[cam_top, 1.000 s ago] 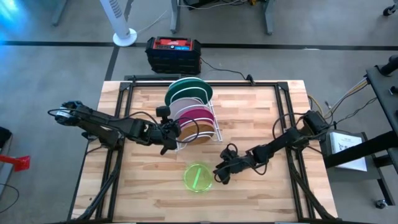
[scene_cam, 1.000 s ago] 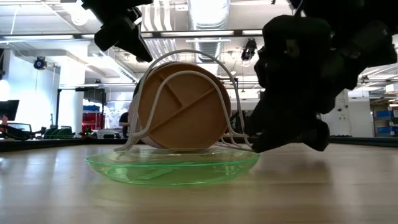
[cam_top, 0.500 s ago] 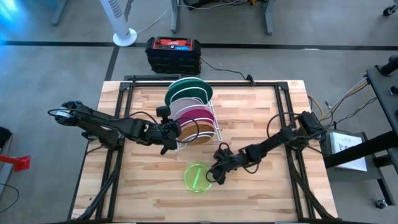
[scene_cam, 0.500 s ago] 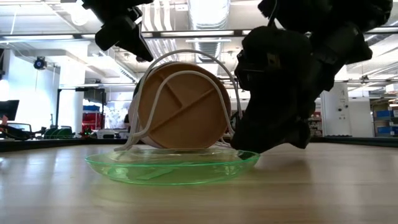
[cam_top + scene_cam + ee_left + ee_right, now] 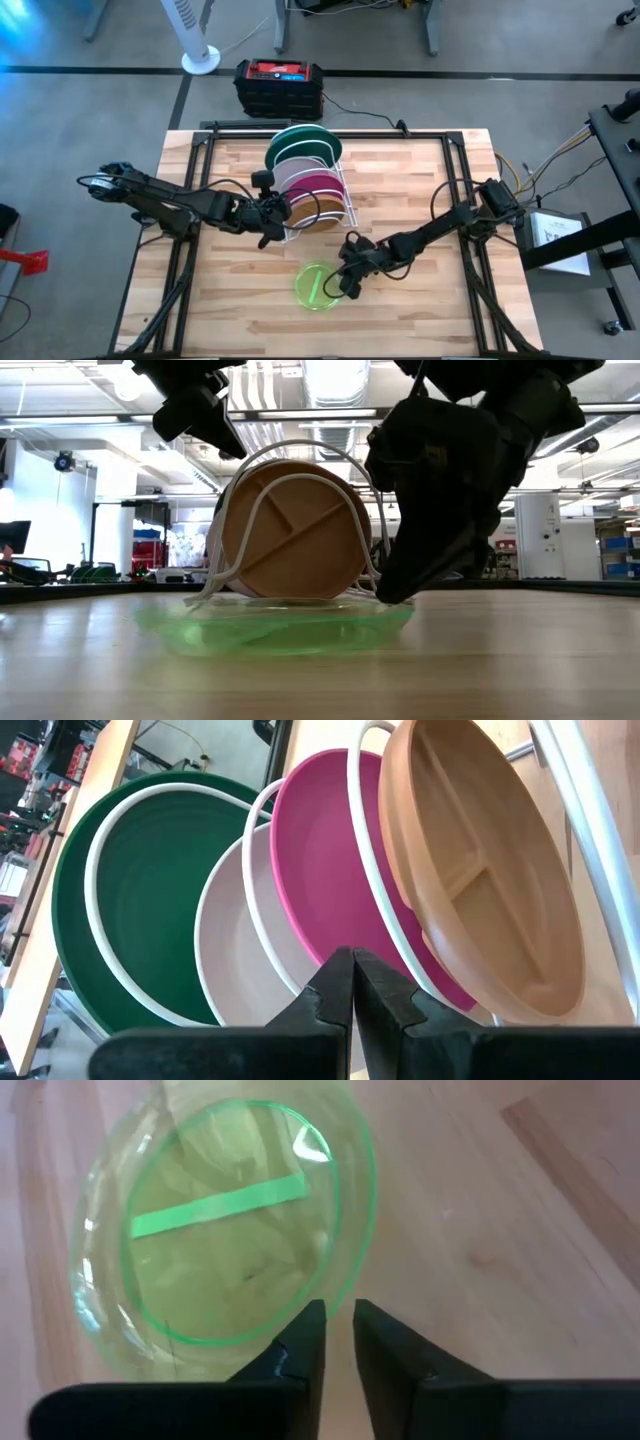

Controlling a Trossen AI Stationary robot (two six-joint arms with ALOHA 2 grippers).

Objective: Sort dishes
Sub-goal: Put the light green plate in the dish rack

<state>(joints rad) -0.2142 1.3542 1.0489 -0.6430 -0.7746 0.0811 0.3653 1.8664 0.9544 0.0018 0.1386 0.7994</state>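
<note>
On the wooden table [image 5: 240, 300] the translucent lime-green plate [image 5: 318, 286] lies flat toward the near edge, in front of the white wire dish rack [image 5: 345, 205] and apart from it; the right gripper [image 5: 347, 281] sits low at the plate's right rim, and in the right wrist view its two dark fingers [image 5: 300, 1355] stand a narrow gap apart with the plate's rim right at their tips, though whether they pinch that rim cannot be told; in the low view the same gripper [image 5: 400, 585] comes down onto the right end of the plate [image 5: 275, 625]; the other four plates stand on edge in the rack, from back to front the large dark green plate [image 5: 300, 141], the white plate [image 5: 296, 171], the magenta pink plate [image 5: 318, 186] and the brown divided plate [image 5: 312, 211]; the left gripper [image 5: 270, 212] hangs just to the left of the rack's front end, beside the brown plate, and in the left wrist view its fingers [image 5: 335, 995] are pressed together on nothing, pointing at the row of upright plates.
</note>
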